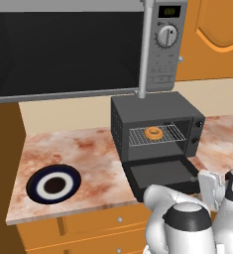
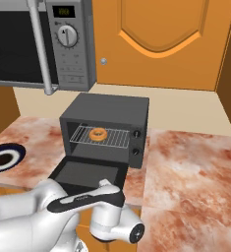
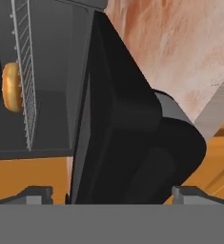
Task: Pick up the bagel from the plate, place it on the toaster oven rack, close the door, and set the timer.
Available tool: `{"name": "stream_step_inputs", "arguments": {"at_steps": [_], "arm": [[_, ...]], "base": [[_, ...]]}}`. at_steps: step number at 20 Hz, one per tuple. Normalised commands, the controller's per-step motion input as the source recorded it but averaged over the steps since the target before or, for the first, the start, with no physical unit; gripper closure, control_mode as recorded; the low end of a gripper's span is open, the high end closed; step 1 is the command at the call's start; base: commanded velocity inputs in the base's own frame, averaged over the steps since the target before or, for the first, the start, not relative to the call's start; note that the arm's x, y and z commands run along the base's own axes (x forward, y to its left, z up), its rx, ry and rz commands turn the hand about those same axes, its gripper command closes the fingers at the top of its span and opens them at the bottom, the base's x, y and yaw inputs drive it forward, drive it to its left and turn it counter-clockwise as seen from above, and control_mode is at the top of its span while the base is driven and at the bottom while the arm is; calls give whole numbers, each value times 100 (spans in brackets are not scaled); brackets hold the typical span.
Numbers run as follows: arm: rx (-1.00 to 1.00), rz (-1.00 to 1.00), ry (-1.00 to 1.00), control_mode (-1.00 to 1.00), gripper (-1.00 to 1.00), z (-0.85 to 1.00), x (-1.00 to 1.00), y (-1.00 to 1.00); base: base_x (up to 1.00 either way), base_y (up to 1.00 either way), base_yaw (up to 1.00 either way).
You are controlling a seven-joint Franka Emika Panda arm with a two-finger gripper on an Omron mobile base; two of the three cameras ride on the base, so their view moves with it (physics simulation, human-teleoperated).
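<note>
Marbled counter (image 1: 88, 149) running under microwave (image 1: 63, 44). Left to right you are seeing: plate (image 1: 53, 185) lying bare near counter's left edge; toaster oven (image 1: 157, 124) standing right of it, door (image 1: 162, 176) hanging down open, bagel (image 1: 153, 133) sitting on rack (image 1: 155, 135). Gripper (image 3: 112, 193) hovering just beside door's edge, fingers spread wide, gripping nothing.
</note>
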Motion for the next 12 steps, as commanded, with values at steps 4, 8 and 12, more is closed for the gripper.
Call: {"name": "stream_step_inputs", "arguments": {"at_steps": [4, 8, 12], "arm": [[2, -2, -9, -100, -100, 9, 5, 4], [1, -3, -13, -100, -100, 43, 2, 12], [0, -4, -11, -100, -100, 61, 9, 15]], "base": [[0, 0, 0], [0, 0, 0], [0, 0, 0]]}}
